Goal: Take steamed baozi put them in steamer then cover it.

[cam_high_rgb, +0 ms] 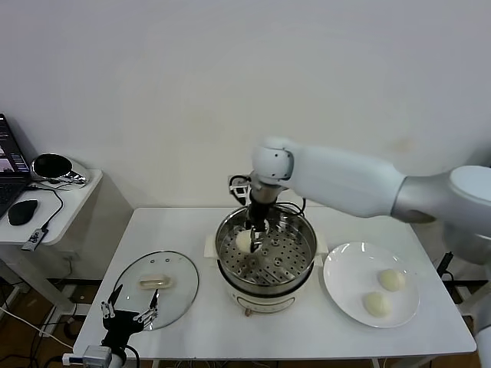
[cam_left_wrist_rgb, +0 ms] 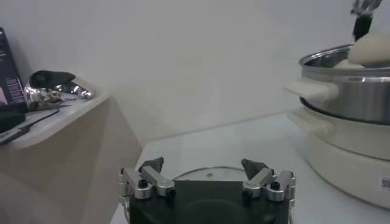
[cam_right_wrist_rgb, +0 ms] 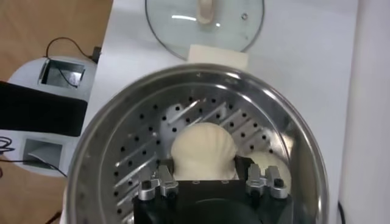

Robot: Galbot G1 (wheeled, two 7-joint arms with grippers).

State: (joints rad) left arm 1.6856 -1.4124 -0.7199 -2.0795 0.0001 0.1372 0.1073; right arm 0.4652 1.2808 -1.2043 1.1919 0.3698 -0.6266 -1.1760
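While it hangs over the steamer (cam_high_rgb: 266, 257) at the centre of the head view, the right claw (cam_right_wrist_rgb: 210, 165) is clenched on one baozi (cam_right_wrist_rgb: 203, 150), its fingers (cam_right_wrist_rgb: 159, 179) pressed to either side of the bun just above the perforated tray. A second bun (cam_right_wrist_rgb: 270, 162) lies on the tray beside it, at the lower right of the right wrist view. Two more baozi (cam_high_rgb: 391, 279) (cam_high_rgb: 377, 303) sit apart on the white plate (cam_high_rgb: 342, 288) at the right of the bench (cam_high_rgb: 192, 322), so four buns show in all. One glass cover (cam_high_rgb: 156, 287) lies flat on the bench at the lower left, handle up. Near its edge waits the left claw (cam_high_rgb: 130, 303), released and holding nothing.
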